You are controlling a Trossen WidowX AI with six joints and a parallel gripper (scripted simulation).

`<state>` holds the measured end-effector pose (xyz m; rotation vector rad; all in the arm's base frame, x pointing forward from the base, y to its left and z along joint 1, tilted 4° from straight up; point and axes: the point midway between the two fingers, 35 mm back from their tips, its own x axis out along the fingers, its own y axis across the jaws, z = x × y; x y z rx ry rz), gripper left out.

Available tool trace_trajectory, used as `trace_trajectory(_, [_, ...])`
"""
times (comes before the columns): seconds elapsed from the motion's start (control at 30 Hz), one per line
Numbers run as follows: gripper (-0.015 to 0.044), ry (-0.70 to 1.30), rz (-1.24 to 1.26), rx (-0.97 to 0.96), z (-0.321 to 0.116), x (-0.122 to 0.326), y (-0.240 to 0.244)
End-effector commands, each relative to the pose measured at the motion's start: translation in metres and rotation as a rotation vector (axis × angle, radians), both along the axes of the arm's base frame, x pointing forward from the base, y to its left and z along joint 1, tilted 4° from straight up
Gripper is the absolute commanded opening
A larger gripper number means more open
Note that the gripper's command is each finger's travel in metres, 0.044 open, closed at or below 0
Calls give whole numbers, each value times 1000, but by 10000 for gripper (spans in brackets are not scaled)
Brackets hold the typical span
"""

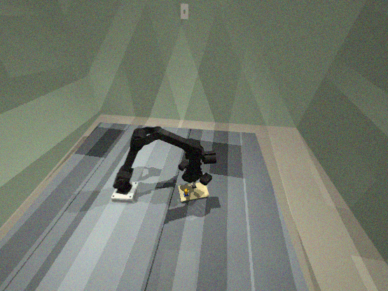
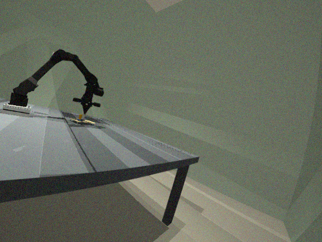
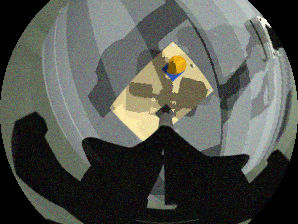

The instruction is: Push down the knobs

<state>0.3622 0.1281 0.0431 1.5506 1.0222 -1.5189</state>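
Note:
The pale yellow circuit board (image 1: 202, 192) (image 2: 90, 122) (image 3: 136, 121) lies low over the table. An orange knob (image 1: 186, 191) (image 2: 81, 116) (image 3: 178, 64) stands upright on a blue potentiometer (image 1: 185, 194) (image 3: 173, 77) near one end of the board. A small dark grey part (image 1: 193, 187) (image 3: 165, 118), seemingly the second knob, stands on the board directly at the fingertips. My gripper (image 1: 193, 181) (image 2: 85, 113) (image 3: 164, 128) is shut and points down over that part. Its fingers hide much of it, so contact and how far that knob sits down cannot be told.
The arm's white base plate (image 1: 122, 196) (image 2: 16, 108) stands on the striped blue-grey table (image 1: 217, 252) (image 2: 26, 154), to the left of the board in the top and exterior views. The arm arches over from it. Dark shadows fall across the board.

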Motion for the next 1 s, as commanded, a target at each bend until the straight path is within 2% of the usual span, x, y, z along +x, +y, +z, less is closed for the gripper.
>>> trace_trajectory(0.0, [0,17,-1,-2,-20,1,2])
trace_trajectory(0.97, [0,17,-1,-2,-23,1,3])
